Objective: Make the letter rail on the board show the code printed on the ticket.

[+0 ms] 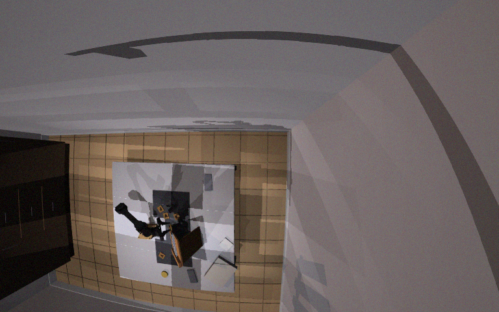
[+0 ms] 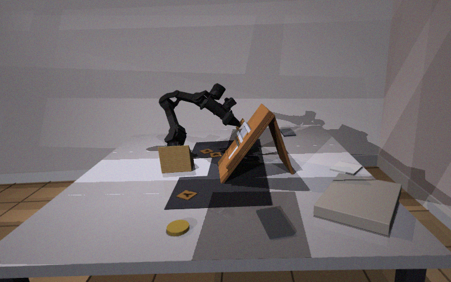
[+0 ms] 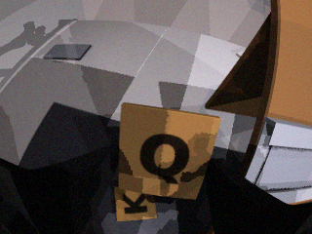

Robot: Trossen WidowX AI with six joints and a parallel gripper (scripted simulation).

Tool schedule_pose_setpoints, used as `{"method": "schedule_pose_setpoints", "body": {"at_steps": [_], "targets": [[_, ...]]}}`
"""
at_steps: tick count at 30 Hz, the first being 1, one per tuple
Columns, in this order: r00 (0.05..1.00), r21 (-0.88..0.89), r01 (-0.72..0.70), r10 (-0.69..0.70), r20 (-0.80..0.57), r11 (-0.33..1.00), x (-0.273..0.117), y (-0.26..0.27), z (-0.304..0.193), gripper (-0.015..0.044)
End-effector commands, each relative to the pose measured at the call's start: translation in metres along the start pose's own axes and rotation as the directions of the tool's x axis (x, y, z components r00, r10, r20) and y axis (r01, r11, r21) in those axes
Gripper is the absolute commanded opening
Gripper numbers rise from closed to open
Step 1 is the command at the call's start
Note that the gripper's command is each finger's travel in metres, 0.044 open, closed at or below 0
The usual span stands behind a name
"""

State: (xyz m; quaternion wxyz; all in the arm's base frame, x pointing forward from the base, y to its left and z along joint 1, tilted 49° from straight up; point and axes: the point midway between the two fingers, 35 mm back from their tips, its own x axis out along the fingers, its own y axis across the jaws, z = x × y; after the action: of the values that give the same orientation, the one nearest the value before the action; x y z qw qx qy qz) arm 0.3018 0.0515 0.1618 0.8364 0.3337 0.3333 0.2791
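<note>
My gripper (image 1: pixel 167 226) (image 2: pixel 239 124) (image 3: pixel 164 158) is shut on the Q tile (image 2: pixel 242 121) (image 3: pixel 134 127), which appears upright in the wrist view. It holds the tile raised, beside the far end of the tilted wooden board (image 1: pixel 191 244) (image 2: pixel 229 171) (image 3: pixel 294 63). Pale strips (image 2: pixel 243 128) (image 3: pixel 290 166) show on the board's face; the rail and ticket code cannot be read. A K tile (image 3: pixel 136 205) lies below, beyond the held tile. More tiles (image 1: pixel 160 208) (image 2: pixel 206 151) lie on the dark mat (image 1: pixel 159 195) (image 2: pixel 226 199). A single tile (image 1: pixel 162 255) (image 2: pixel 187 194) lies on its near part.
A wooden block (image 1: pixel 145 237) (image 2: pixel 174 159) stands near the arm's base. A yellow disc (image 1: pixel 164 273) (image 2: pixel 178 227) and a grey slab (image 1: pixel 191 275) (image 2: pixel 276 222) lie nearer. A beige box (image 1: pixel 220 273) (image 2: pixel 359 202) is at right. Another slab (image 1: pixel 208 182) (image 2: pixel 287 131) (image 3: pixel 67 52) lies at the far side.
</note>
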Motion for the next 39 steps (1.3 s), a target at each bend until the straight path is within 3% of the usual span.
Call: {"method": "schedule_pose_setpoints", "body": {"at_steps": [1,39], "targets": [[1.0,-0.004,-0.006,0.006,-0.003,1.0,0.0,-0.002,-0.001,0.0],[1.0,-0.005,-0.005,0.005,-0.003,1.0,0.0,-0.021,-0.001,0.0]]}}
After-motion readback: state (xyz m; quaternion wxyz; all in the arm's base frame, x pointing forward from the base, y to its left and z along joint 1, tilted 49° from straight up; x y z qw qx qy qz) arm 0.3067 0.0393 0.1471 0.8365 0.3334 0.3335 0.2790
